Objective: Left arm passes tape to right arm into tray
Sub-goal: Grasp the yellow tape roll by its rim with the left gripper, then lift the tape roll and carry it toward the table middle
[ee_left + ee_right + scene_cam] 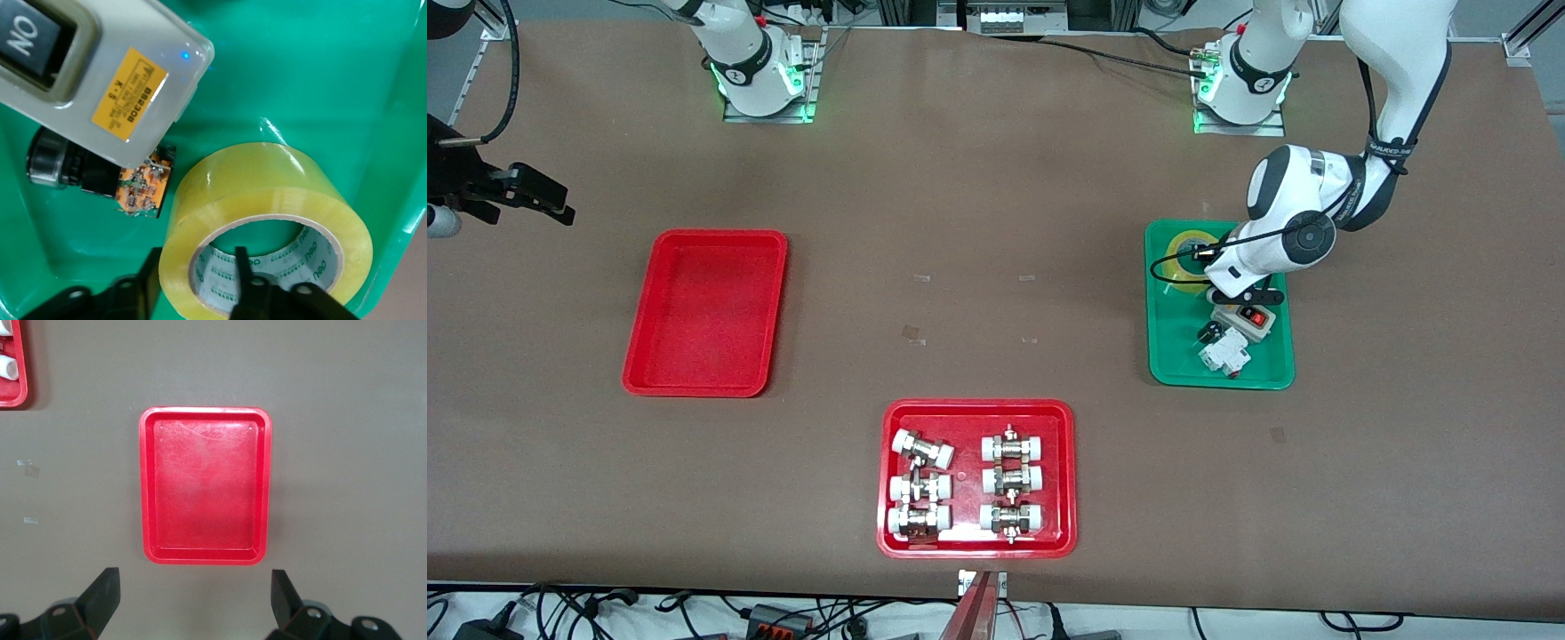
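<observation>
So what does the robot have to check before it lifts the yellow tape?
1. Tape reachable: ok, it lies flat in the green tray.
2. Left gripper lined up: ok, one finger inside the tape's core, one outside the wall.
3. Grip closed on the tape: not ok, the fingers look not yet squeezed shut.
4. Nearby clutter: cannot tell, the switch box lies beside the tape and may get nudged.
5. Right gripper ready: ok, open, waiting over the table at the right arm's end.
6. Red tray free: ok, nothing in it.
</observation>
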